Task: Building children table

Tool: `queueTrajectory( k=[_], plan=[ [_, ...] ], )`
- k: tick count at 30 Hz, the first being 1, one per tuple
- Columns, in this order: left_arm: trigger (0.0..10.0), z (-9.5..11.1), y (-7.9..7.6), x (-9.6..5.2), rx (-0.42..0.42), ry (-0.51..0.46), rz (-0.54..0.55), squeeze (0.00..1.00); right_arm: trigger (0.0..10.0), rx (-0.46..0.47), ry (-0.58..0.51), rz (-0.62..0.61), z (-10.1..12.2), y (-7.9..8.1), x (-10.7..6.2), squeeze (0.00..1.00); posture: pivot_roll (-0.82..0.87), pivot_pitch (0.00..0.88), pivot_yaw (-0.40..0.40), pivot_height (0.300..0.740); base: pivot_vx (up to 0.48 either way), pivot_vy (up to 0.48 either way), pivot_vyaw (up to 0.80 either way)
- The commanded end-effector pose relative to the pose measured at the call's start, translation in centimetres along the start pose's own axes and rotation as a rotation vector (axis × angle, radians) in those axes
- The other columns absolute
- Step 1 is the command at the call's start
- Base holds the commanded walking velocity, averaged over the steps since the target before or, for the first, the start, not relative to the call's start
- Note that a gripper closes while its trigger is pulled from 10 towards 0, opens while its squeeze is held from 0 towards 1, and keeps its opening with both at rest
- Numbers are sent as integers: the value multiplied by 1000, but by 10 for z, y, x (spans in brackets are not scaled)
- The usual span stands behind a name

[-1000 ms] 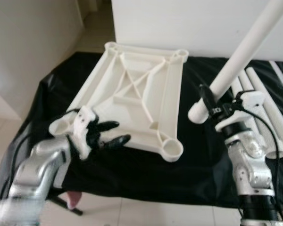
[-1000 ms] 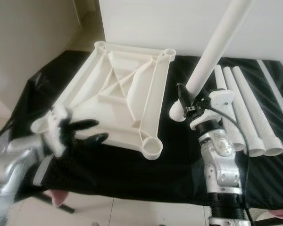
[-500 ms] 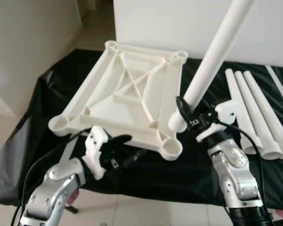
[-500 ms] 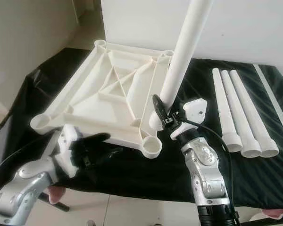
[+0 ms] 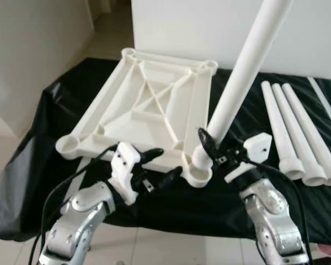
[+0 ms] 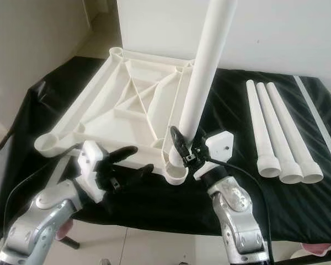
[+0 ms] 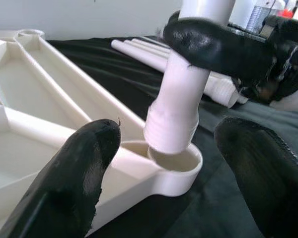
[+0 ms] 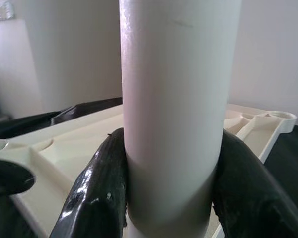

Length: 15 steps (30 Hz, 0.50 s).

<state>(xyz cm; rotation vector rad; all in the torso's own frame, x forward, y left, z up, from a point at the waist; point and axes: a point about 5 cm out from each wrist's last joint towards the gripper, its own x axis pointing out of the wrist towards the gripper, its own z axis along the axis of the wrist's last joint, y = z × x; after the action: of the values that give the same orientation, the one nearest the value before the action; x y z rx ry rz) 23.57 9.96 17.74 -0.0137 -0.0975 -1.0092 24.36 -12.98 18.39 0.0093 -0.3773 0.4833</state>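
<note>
The right gripper is clenching the long white plastic tube leg, now near-upright over the upturned white tabletop's corner socket, as the left gripper is hovering released.

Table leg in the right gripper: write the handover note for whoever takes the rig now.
Right gripper: shut on the table leg, held nearly upright, its threaded end just above the near right corner socket, not yet seated.
Left gripper: open, empty, at the near edge of the upside-down tabletop beside that socket.
Tabletop lies underside up on the black cloth. Three more legs lie on the cloth to the right.
Done: first leg picked and lined up.
Left: seat this leg, then fit the other three.
</note>
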Motion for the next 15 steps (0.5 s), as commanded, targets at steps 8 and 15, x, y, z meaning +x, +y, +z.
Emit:
queueTrajectory(
  k=[8,15],
  plan=[
    [10000,4,2,3,-18,-1,68,0,10000,-25,86,80,-17,13,-15,0,37,100,-34,740,0,0,0],
    [10000,5,4,3,-45,3,70,0,10000,-34,144,133,-29,15,-26,0,29,112,-17,740,0,0,0]
  ],
)
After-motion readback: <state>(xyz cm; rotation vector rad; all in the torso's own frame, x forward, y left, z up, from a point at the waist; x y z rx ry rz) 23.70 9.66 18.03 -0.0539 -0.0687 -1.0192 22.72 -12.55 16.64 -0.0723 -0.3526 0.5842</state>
